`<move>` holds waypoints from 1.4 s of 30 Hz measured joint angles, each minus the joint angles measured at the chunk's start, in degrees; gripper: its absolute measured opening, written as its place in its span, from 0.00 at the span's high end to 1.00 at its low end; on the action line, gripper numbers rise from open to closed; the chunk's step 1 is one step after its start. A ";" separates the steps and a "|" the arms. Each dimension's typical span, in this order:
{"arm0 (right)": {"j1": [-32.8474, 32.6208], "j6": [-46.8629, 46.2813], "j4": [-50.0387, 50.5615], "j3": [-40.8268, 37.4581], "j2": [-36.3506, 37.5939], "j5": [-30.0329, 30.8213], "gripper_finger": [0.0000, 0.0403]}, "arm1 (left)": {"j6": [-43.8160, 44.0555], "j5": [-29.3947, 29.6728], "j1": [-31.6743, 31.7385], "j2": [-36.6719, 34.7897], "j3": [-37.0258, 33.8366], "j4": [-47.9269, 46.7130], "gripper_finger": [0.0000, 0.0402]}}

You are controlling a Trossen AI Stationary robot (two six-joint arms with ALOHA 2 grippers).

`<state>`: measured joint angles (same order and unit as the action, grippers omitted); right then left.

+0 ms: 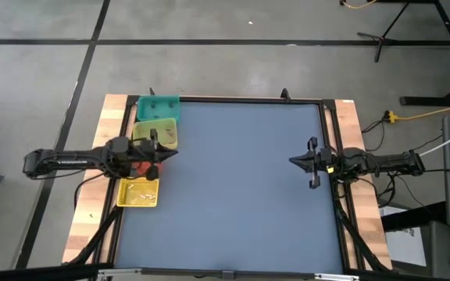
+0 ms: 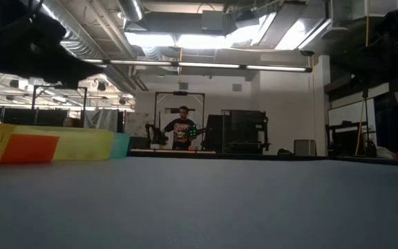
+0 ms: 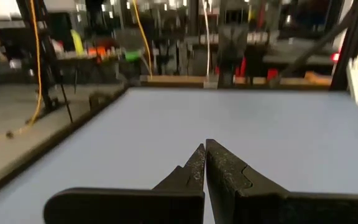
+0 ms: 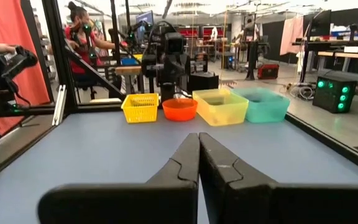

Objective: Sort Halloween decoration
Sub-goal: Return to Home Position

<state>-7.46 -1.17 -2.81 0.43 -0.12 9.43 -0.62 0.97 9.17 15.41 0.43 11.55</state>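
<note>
Left gripper (image 3: 204, 149) seemingly just over orange bin (image 4: 179, 109), jaws pressed together, right gripper (image 4: 199, 138) well apart from it, jaws together too

The table (image 1: 241, 195) had a flat blue-grey top edged in black, with bare wooden boards down both sides. Four containers stood close together in a row along its left edge: a teal bin (image 1: 158, 106) by the rear corner, then a yellow bin (image 1: 159, 131), an orange bowl (image 1: 140, 168) and a yellow basket (image 1: 138, 193).
</note>
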 joint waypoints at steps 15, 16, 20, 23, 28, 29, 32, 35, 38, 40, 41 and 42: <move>0.00 0.02 -0.04 -0.02 -0.02 -0.01 0.99 | 0.00 0.00 0.00 -13.53 0.00 -0.05 1.00; 0.00 0.02 -0.04 -0.02 -0.02 0.00 0.99 | 0.00 0.00 0.02 -14.35 0.00 -0.13 1.00; 0.00 0.02 -0.05 -0.02 -0.02 -0.02 0.99 | 0.00 0.09 -0.48 -15.27 0.02 0.56 1.00; 0.00 0.02 -0.07 -0.02 -0.02 -0.02 0.99 | 0.00 0.11 -2.31 -15.27 0.02 0.98 1.00; 0.00 0.02 -0.07 -0.02 -0.02 -0.02 0.99 | 0.00 0.05 -6.46 -15.27 0.02 0.90 1.00; 0.00 0.02 -0.08 -0.02 -0.02 -0.02 0.99 | 0.00 0.03 -7.15 -15.27 0.02 0.93 1.00; 0.00 0.02 -0.09 -0.02 -0.02 -0.02 0.99 | 0.00 0.00 -8.54 -15.27 0.02 0.92 1.00; -0.01 0.02 -0.09 -0.02 -0.02 -0.02 0.99 | 0.00 -0.01 -8.87 -15.27 0.02 0.93 1.00; 0.00 0.02 -0.09 -0.02 -0.02 -0.02 0.99 | 0.00 0.00 -8.86 -15.27 0.02 0.92 1.00; 0.00 0.02 -0.09 -0.02 -0.02 -0.02 0.99 | 0.00 0.00 -8.86 -15.27 0.02 0.93 1.00; 0.00 0.02 -0.09 -0.02 -0.02 -0.02 0.99 | 0.00 0.00 -8.84 -15.27 0.02 0.94 1.00; -0.02 0.02 -0.09 -0.02 -0.02 -0.03 0.99 | 0.00 0.00 -8.83 -15.27 0.02 0.92 1.00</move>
<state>-7.49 -1.15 -2.90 0.40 -0.14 9.40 -0.62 0.97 0.34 0.14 0.45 12.47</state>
